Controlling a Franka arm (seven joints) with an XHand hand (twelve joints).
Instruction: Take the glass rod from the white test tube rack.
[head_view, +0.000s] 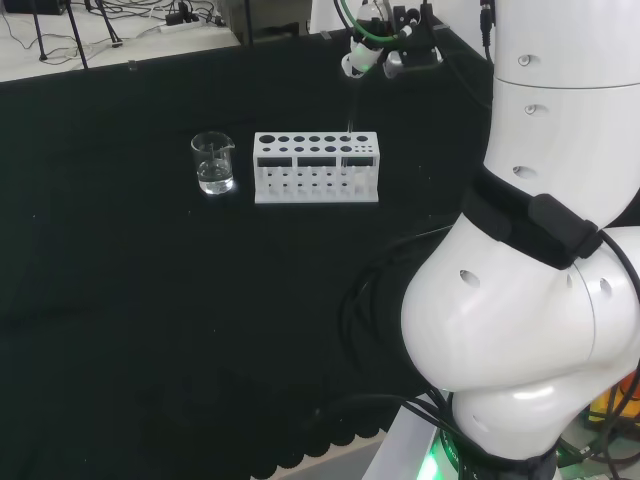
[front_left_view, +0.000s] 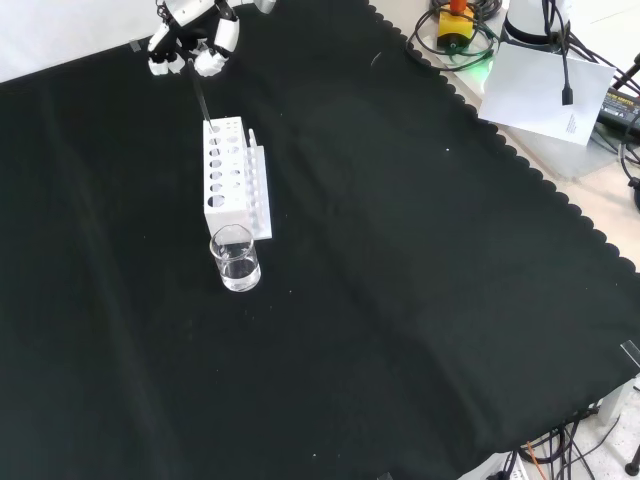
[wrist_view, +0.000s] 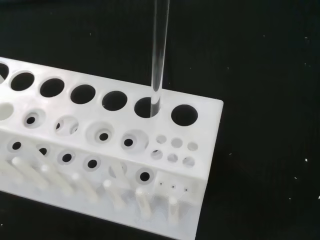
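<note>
One glass rod (wrist_view: 160, 50) stands nearly upright with its lower part down inside a hole in the back row of the white test tube rack (wrist_view: 125, 150), second from that row's end. My hand (front_left_view: 190, 40) is above it, near the far edge of the black cloth (front_left_view: 400, 300) in the front view, fingers apart, not yet closed on the rod. Just beside the rack's other end stands a small glass beaker (head_view: 213, 163) with a little clear liquid.
</note>
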